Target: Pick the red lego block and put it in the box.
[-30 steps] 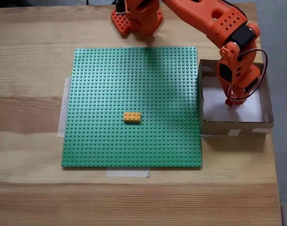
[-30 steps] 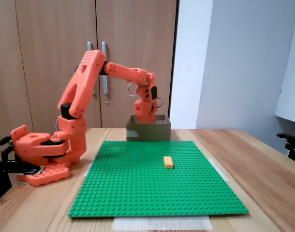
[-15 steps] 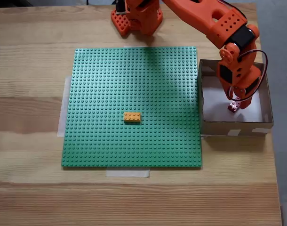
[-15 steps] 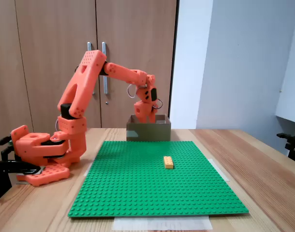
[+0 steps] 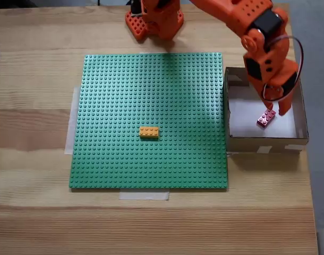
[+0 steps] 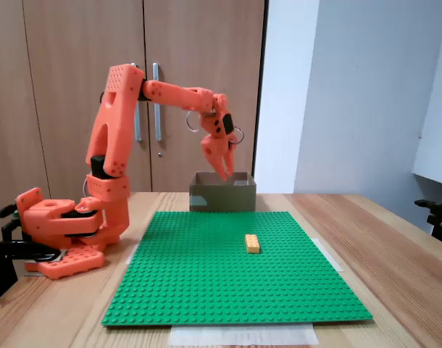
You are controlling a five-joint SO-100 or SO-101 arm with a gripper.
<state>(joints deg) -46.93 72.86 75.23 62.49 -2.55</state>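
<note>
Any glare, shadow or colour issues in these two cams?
In a fixed view from above, the red lego block reads washed-out pink on the box's bright white floor, and the arm shadows the green baseplate. In a fixed view from the side, light is even and the gripper looks sharp.

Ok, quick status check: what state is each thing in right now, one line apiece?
red lego block: lying loose on the box floor, released.
box: open-topped, holding the red block.
gripper: above the box, jaws open, holding nothing.
orange brick: flat on the baseplate, untouched.
green baseplate: flat on the table, taped at edges.
</note>
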